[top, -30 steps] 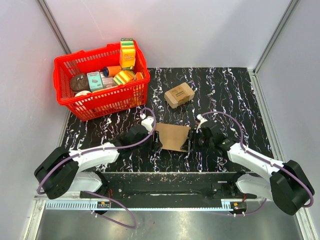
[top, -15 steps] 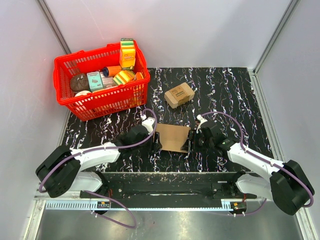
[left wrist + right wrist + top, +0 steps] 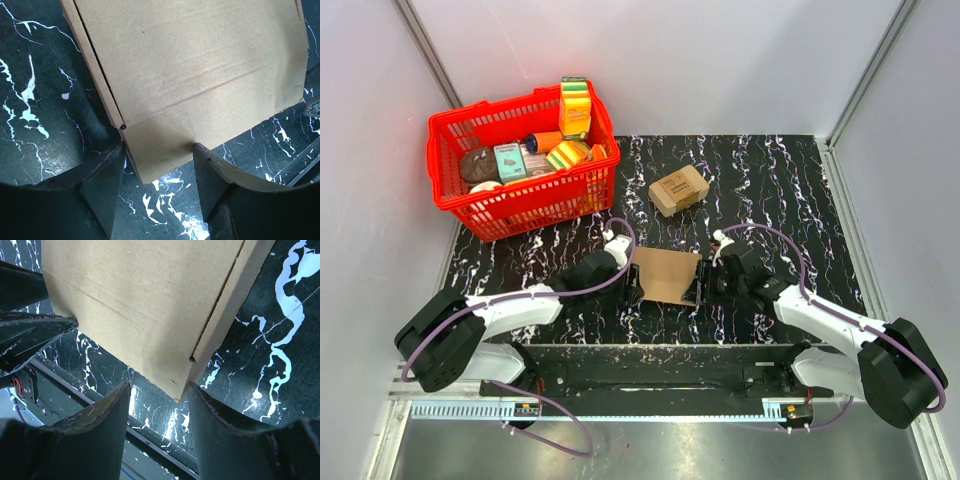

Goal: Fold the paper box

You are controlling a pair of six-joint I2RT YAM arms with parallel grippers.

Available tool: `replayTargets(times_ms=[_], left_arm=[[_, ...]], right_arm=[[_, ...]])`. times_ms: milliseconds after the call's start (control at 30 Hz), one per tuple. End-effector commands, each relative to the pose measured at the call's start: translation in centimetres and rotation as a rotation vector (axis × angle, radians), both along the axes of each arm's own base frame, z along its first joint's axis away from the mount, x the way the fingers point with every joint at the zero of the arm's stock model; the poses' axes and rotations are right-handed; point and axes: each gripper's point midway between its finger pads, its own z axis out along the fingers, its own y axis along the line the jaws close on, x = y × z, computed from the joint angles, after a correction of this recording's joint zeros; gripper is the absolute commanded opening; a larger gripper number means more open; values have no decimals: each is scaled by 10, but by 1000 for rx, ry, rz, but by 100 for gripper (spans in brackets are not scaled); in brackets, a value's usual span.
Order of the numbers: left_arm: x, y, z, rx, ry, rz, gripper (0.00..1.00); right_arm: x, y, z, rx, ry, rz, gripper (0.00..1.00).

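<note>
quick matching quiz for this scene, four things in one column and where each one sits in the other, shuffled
Things:
1. paper box
2. red basket
3. small printed box
4. right end effector

Places:
A. far left part of the table
B. at the paper box's right edge, fingers spread either side of a corner
C. flat on the table, in the middle of its near part
D. alone on the table, beyond the paper box

Pairs: 1-C, 2-A, 3-D, 4-B
</note>
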Motion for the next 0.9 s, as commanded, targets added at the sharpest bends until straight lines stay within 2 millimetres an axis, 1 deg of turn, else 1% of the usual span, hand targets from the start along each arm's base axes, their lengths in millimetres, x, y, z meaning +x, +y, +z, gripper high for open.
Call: replayTargets(times_ms=[0, 267, 467, 567, 700, 800, 867], left_arm=[[9, -12, 12, -56, -47, -2, 59], [8, -12, 7, -53, -41, -6, 56], [8, -8, -2, -27, -35, -2, 56], [9, -8, -2, -28, -36, 1, 56], [9, -8, -2, -25, -39, 0, 56], [10, -8, 2, -26, -47, 1, 56], [11, -7, 3, -22, -52, 2, 56]], right_arm=[[9, 5, 8, 8, -53, 6, 55], [9, 4, 5, 3, -57, 4, 55], [9, 1, 1, -15, -48, -2, 55], [8, 1, 0, -18, -45, -1, 56], [9, -1, 6, -19, -63, -2, 60], [12, -5, 15, -39, -92, -9, 65], [14, -10, 22, -60, -112, -17, 66]])
